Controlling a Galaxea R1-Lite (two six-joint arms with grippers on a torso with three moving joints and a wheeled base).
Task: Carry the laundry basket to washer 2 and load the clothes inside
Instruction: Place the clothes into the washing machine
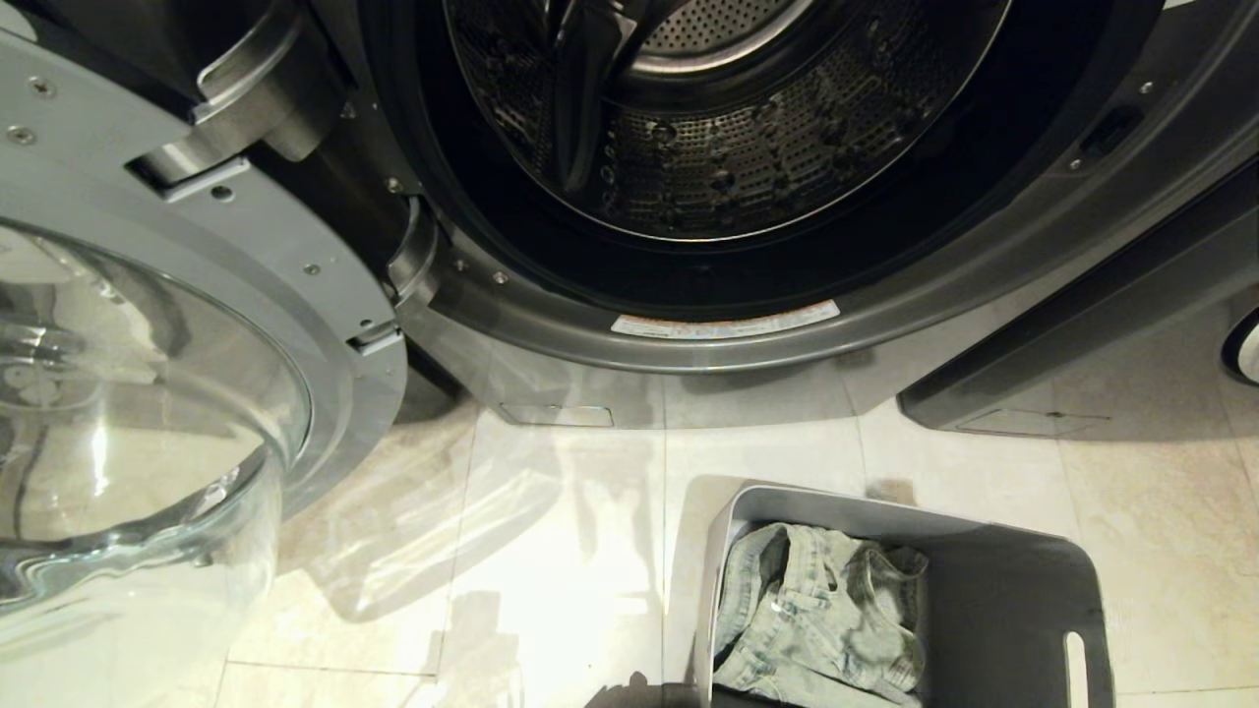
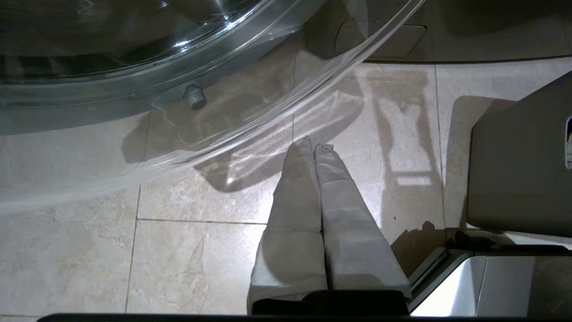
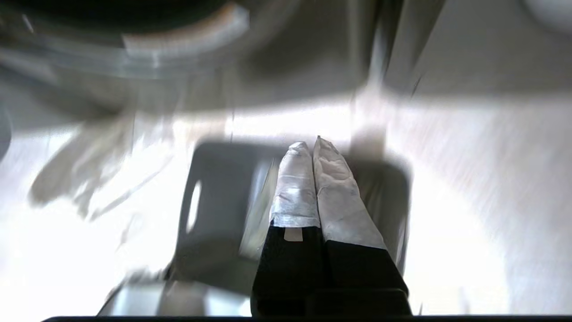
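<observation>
**Washer open, basket parked at its foot**

While I look down from the head camera, the washer (image 1: 728, 334) fills the far side of my view, its perforated steel drum (image 1: 728, 147) wide open and dark inside. I can't see a number label from here, so I can't say which machine it is. Swung out to the left is the round glass door (image 1: 148, 393), its chrome rim hanging over the pale tiled floor (image 1: 551, 551). Near me and to the right sits the laundry basket (image 1: 1003, 600), grey, on the tiles just in front of the washer, slot handle showing. The clothes (image 1: 816, 619), pale washed denim, lie bunched in the basket's left half. The right gripper (image 3: 311, 144) hovers above the basket, white-wrapped fingers pressed together, holding nothing. The left gripper (image 2: 313, 145) hangs over bare tile near the door glass, fingers likewise pressed together, empty.
</observation>
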